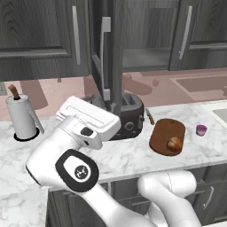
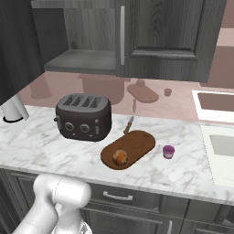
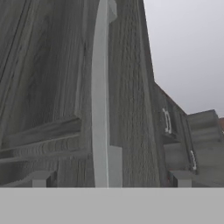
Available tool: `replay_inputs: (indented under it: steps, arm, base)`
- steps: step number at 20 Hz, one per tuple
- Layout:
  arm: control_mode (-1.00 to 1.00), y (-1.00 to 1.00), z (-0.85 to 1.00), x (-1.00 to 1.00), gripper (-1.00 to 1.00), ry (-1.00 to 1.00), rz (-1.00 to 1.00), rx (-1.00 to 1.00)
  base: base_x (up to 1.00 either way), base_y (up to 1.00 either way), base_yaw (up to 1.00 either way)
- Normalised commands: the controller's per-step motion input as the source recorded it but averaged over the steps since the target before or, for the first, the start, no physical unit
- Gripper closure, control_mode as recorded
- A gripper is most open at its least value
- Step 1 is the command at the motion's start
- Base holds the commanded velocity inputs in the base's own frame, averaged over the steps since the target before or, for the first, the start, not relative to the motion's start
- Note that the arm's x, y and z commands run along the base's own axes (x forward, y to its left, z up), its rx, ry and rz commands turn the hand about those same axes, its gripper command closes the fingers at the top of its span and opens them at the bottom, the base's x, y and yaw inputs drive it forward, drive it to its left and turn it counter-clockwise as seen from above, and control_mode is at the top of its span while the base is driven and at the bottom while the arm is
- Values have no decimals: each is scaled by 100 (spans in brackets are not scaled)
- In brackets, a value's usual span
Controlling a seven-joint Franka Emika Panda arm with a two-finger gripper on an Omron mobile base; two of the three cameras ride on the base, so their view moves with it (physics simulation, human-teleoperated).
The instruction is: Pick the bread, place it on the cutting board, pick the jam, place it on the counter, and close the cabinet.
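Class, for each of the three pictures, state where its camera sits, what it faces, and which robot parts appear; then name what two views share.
Left base view: behind the arm to its left, looking forward and down at the counter; white arm links rise in the foreground.
Right base view: behind the arm to its right, facing the toaster and the open cabinet; a white arm link shows at lower left.
Hand view: on the hand, close against the cabinet door's silver handle; two tool fingertips show.
Shared: both base views show the bread on the cutting board, the jam beside it.
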Motion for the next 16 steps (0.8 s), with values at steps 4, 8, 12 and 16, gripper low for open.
replay_inputs:
  steps: [4,8,12,16]
  arm:
    - [-100,0,0,14,-100,-1,-6,0]
    - [-100,0,0,11,-100,-1,-5,0]
    - [-100,-2,0,7,-100,-1,-6,0]
    - [-100,-22,0,1,-100,-1,-2,0]
  base:
    - [0,0,0]
    - [0,0,0]
    - [0,0,0]
    - [0,0,0]
